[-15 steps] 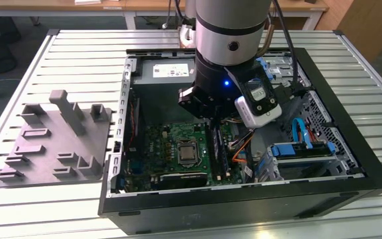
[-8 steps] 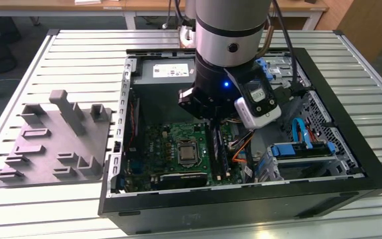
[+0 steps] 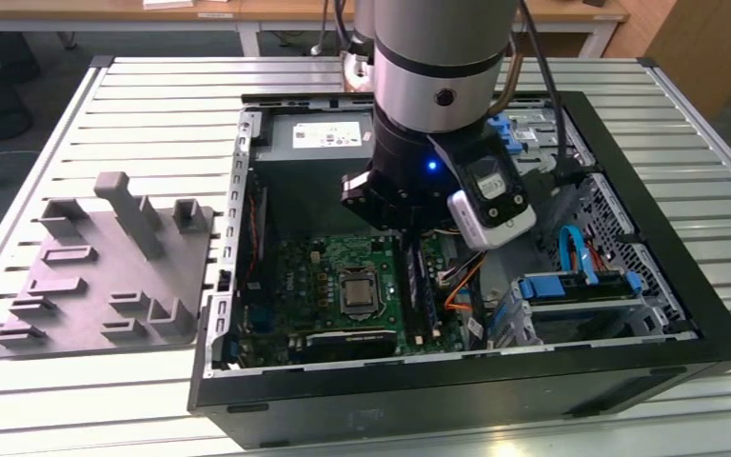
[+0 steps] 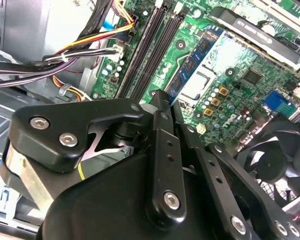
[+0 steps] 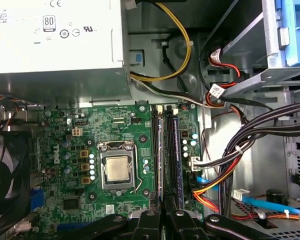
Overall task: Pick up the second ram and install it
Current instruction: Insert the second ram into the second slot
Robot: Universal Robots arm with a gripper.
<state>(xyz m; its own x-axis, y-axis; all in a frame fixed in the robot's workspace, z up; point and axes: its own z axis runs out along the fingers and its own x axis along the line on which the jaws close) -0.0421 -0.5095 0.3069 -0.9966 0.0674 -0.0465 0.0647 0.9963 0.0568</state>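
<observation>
My gripper (image 4: pixel 164 97) is low inside the open computer case (image 3: pixel 467 381), over the motherboard (image 3: pixel 321 276). Its black fingers (image 4: pixel 162 150) are pressed together on the second ram (image 4: pixel 197 57), a long thin blue-faced stick reaching out past the fingertips. The stick runs parallel to the dark memory slots (image 4: pixel 147 50) and hangs close above them, beside the processor socket (image 5: pixel 117 167). I cannot tell whether it touches a slot. In the first wrist view the fingers (image 5: pixel 147 222) sit at the end of the slots (image 5: pixel 156 150), where another stick (image 5: pixel 176 150) stands seated.
A grey plastic tray (image 3: pixel 99 286) with raised blocks lies outside the case at the exterior view's left. Inside are the power supply (image 5: pixel 55 45), bundled cables (image 5: pixel 230 160), a black fan (image 4: pixel 275 155) and a blue-trimmed drive cage (image 3: pixel 582 286) beside the slots.
</observation>
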